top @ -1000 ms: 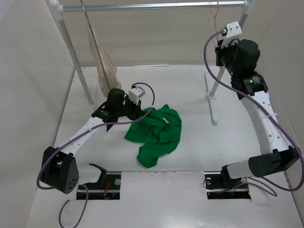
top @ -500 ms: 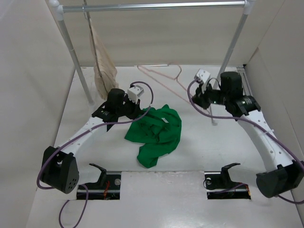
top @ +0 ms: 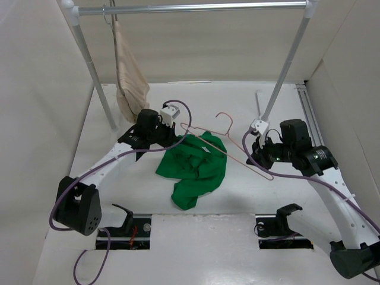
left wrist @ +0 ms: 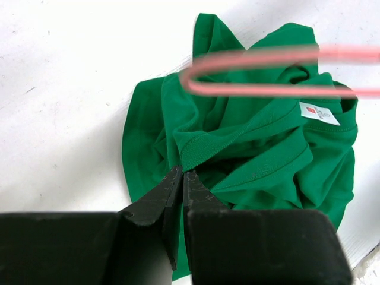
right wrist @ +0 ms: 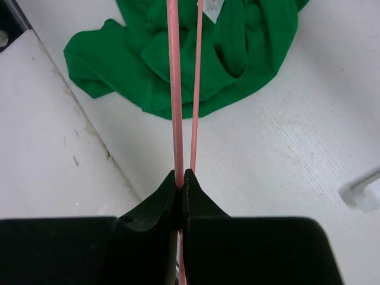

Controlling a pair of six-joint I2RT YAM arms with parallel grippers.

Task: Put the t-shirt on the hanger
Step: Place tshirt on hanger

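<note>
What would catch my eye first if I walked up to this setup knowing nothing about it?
The bright green t-shirt, crumpled mid-table, with the left gripper pinching its edge. Next, the thin pink hanger held over it, its wire clamped in the right gripper. At the back left, a beige cloth hangs from a metal rail.

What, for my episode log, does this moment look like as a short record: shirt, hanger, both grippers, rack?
t-shirt: bright green, crumpled on the white table, white tag showing
hanger: pale pink wire, held at one end, its far end over the t-shirt
left gripper: shut on a fold at the t-shirt's edge
right gripper: shut on the hanger wire
rack: metal rail at the back, beige cloth hanging near its left end
task status: t-shirt not yet on the hanger
</note>
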